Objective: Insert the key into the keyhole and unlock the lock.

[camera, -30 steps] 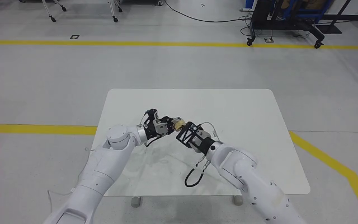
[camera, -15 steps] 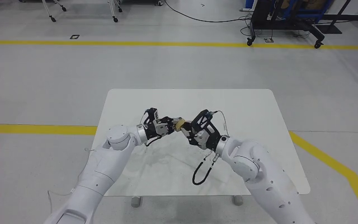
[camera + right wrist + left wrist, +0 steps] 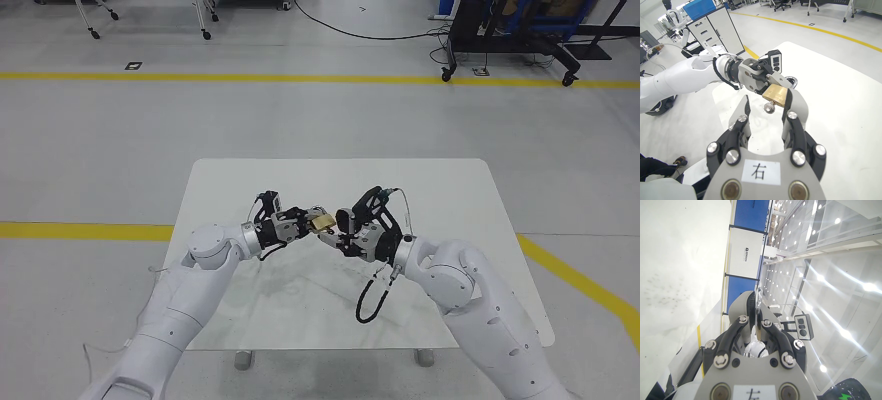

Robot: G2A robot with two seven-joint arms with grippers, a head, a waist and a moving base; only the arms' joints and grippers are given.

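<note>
Over the middle of the white rectangular table [image 3: 440, 200], the left gripper [image 3: 770, 87] clamps the brass padlock [image 3: 775, 94], a small silver key [image 3: 769, 108] in its keyhole. The right gripper [image 3: 768, 96] gapes wide around the key.

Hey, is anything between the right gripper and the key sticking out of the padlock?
Nothing visible. The key sits in the keyhole of the padlock, inside the gap of the open right gripper. The left gripper holds the padlock.
</note>
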